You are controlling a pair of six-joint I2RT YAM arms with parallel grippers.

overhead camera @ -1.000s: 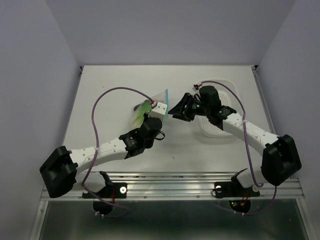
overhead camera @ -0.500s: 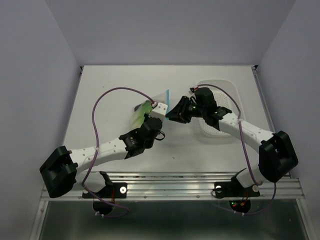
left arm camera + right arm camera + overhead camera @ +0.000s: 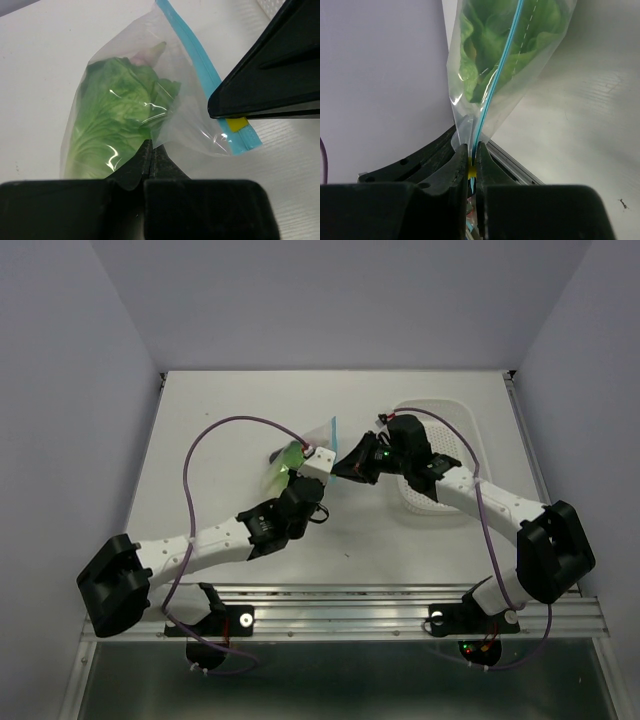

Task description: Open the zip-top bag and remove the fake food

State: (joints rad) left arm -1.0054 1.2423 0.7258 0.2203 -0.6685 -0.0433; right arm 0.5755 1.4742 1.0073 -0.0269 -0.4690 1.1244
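Surroundings: white basket (image 3: 455, 418) on table (image 3: 220, 410), under the right arm
Left gripper (image 3: 150, 150): jaws pinched together on film of the zip-top bag (image 3: 192, 127)
Right gripper (image 3: 471, 157): clamped on the blue zip strip (image 3: 495, 85) at its yellow-tab end
Bag: mid-table between both grippers, strip running away from the right gripper
Fake food (image 3: 117, 115): green leafy piece inside

Top view: bright, even, diffuse overhead light; white table (image 3: 220, 420) close to washed out, faint soft shadows beneath the arms (image 3: 215, 537), focus sharp throughout. Left wrist view: white glare streaks on the zip-top bag (image 3: 125, 105); left gripper (image 3: 150, 146) an underexposed, featureless black mass along the bottom edge. Right wrist view: bag brightly lit and translucent, leaf detail crisp; right gripper (image 3: 471, 150) dark and soft-focused near the lens.
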